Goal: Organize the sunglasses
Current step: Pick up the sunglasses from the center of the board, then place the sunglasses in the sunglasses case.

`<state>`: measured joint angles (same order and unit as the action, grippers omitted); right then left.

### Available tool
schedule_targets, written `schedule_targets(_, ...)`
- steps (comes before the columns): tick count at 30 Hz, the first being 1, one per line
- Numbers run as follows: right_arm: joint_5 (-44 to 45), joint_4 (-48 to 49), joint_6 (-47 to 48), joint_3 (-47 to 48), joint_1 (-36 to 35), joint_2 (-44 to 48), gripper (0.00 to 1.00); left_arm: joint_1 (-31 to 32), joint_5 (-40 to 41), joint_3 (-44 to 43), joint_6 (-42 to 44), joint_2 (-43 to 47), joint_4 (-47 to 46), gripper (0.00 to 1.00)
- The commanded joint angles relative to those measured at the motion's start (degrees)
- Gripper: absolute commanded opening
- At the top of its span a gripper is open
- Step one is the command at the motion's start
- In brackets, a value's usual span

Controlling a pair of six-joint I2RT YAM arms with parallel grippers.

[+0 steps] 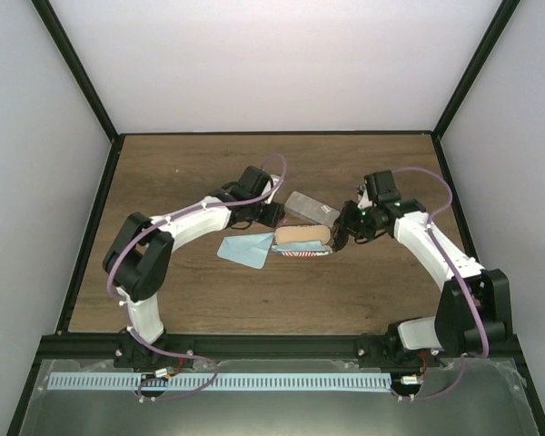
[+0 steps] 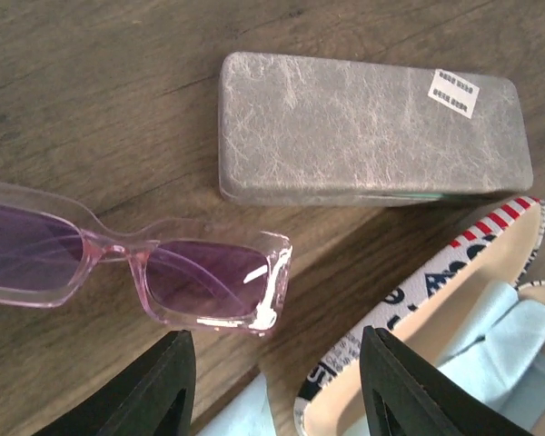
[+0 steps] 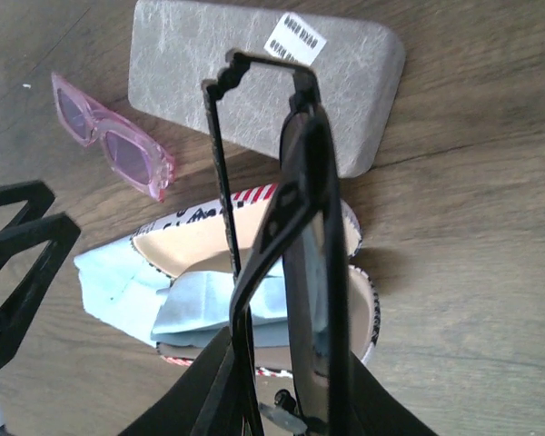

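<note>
Tools of both arms are seen from above close together over the middle of the wooden counter [image 1: 191, 173]. The left tool [image 1: 271, 214] is placed just left of a grey case [image 1: 309, 209]. The right tool [image 1: 350, 223] is placed just right of it, at the end of an open striped case [image 1: 302, 242]. A light blue cloth [image 1: 245, 248] is laid flat on the counter left of that case. Neither pair of sunglasses can be made out from there. In the left wrist view, the left tool is shown with its jaws parted and nothing between them. The pink sunglasses [image 2: 136, 263] are laid on the counter just ahead of its fingers, near the grey case but not touching it. A folded blue cloth [image 2: 495, 336] is tucked inside the striped case. In the right wrist view, the right tool is closed on the black sunglasses [image 3: 300, 227], which are held on edge above the open striped case.
</note>
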<state>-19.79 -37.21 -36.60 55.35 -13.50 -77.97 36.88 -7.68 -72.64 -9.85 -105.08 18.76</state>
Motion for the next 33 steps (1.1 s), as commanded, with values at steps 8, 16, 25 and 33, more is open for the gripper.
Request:
schedule_targets(8,-2.12,-1.59,-1.12,-1.16,-0.50,4.21,0.20,-1.46,-1.42,-0.97,4.57,-7.47,-6.00,0.50)
schedule_targets(16,-4.57,-0.82,-2.58,-2.44,-0.47,6.46,0.20,-1.37,-3.65,-0.85,3.34,-10.91,-6.96,0.48)
schedule_targets(25,-11.90,7.58,-9.20,-10.00,-0.83,9.32,0.21,-0.38,-7.38,2.41,1.11,-7.08,-6.25,0.46)
schedule_targets(33,-11.79,12.07,-14.95,-11.82,-2.44,9.75,0.24,2.13,-10.94,7.38,-0.38,-2.64,-4.54,0.46)
